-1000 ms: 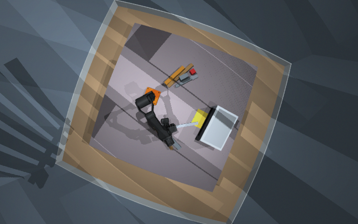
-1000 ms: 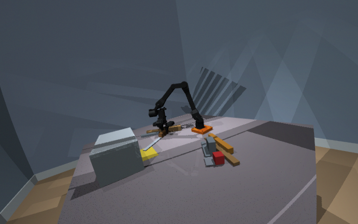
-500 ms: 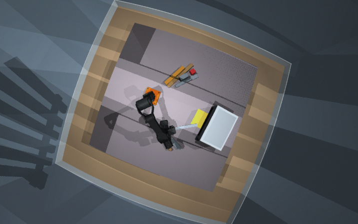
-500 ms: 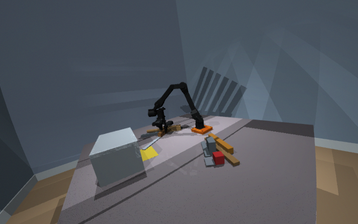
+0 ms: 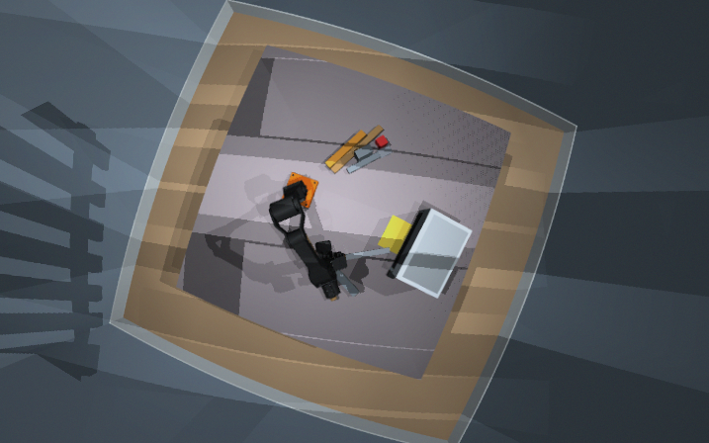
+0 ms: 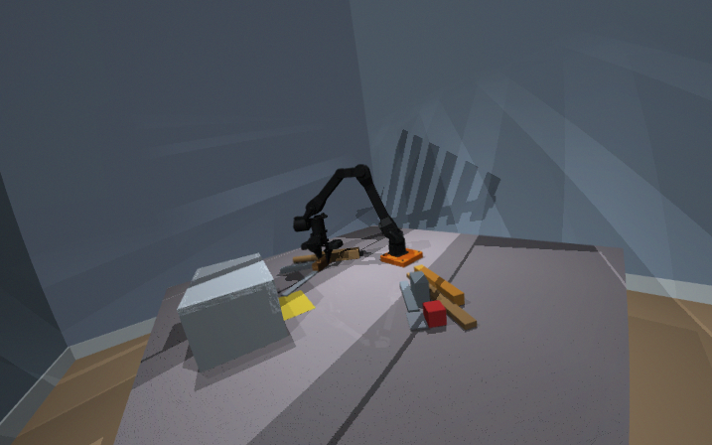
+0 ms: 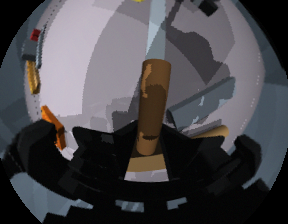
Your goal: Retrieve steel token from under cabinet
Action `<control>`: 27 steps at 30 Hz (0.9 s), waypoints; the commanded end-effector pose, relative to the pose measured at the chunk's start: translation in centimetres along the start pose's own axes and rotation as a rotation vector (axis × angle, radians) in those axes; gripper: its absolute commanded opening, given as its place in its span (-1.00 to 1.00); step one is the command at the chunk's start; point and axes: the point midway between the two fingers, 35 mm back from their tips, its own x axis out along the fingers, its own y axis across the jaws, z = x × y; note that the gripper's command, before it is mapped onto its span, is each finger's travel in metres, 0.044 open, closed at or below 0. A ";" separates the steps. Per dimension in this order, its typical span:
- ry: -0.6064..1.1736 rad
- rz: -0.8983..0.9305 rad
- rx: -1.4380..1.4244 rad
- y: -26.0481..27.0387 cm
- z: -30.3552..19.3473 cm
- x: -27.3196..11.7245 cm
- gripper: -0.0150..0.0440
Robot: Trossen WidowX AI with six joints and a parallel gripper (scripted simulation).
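1. You can't tell from these views where the steel token lies or how it looks; the dark front of the cabinet (image 5: 435, 253) (image 6: 236, 320) shows nothing of it.
2. Your cabinet is a boxy, pale grey-blue thing standing on the tabletop (image 5: 312, 329) (image 6: 513, 359) (image 7: 65, 75). You can't make out what is inside or under it.
3. Right in front of the cabinet you have the flat yellow area (image 5: 394, 233) (image 6: 297, 305) (image 7: 138, 0).
4. Your jaws are clenched on the brown handle (image 6: 320, 264) (image 7: 155, 105) of a tool, out in front of the cabinet. Its long, pale blade (image 5: 368, 253) (image 6: 297, 283) (image 7: 156, 30) points toward the cabinet; whether the tip touches anything, you can't tell.
5. Well apart from the cabinet, you see a red cube (image 5: 382, 141) (image 6: 434, 314) (image 7: 35, 34) among bars.
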 end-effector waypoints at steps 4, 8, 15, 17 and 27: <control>0.003 -0.008 0.039 -0.3 -0.2 -0.2 -0.49; 0.002 -0.008 0.070 -0.3 -0.2 -0.2 -0.49; 0.002 -0.004 0.057 -0.2 -0.1 -0.1 -0.05; 0.002 -0.004 0.057 -0.2 -0.1 -0.1 0.13; 0.002 -0.008 0.059 -0.2 -0.2 0.0 0.42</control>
